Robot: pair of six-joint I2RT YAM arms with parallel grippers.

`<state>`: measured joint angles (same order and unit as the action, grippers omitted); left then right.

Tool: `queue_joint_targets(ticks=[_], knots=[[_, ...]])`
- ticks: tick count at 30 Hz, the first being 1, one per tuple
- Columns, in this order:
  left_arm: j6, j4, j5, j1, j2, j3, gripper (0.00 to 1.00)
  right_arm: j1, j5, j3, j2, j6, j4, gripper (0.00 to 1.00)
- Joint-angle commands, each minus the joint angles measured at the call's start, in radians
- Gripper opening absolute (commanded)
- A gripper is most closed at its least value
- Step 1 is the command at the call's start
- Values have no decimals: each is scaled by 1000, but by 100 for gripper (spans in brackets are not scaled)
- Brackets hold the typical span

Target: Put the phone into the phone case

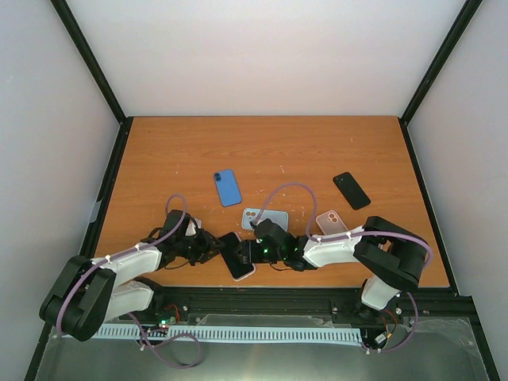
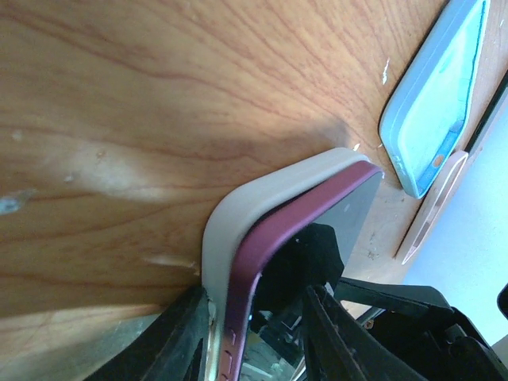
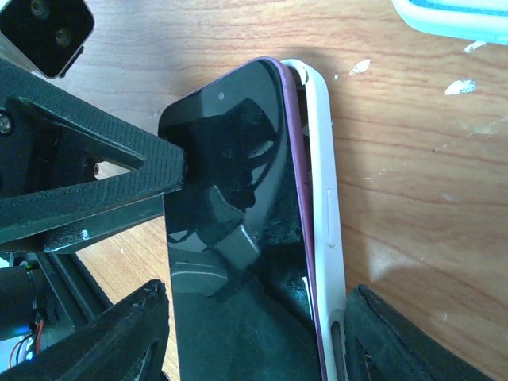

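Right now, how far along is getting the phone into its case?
Partly. Done: the purple phone is lined up in the white case. In hand: the right gripper clamps across both, the left gripper touches the phone's side; one long edge stands proud. Left: seat that edge.

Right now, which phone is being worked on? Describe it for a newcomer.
On the wooden table, look at the middle of the near edge. The phone lies there, dark screen up. Alone among its neighbours, it has a maroon rim and sits partly in a pale case.
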<state>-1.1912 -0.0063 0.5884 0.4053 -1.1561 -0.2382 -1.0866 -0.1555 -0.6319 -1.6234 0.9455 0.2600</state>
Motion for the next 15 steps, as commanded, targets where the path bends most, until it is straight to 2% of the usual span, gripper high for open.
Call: queue_joint_targets(ticks=[1, 5, 8, 15], knots=[[-5, 19, 10, 26, 5, 11, 32, -10, -100, 5, -7, 49, 199, 59], [-14, 19, 11, 39, 21, 11, 28, -11, -125, 19, 7, 62, 248, 59], [-18, 14, 20, 41, 32, 12, 29, -11, -132, 33, 22, 70, 278, 59], [-18, -34, 29, 42, 80, 16, 49, -3, -174, 37, 48, 74, 293, 59]])
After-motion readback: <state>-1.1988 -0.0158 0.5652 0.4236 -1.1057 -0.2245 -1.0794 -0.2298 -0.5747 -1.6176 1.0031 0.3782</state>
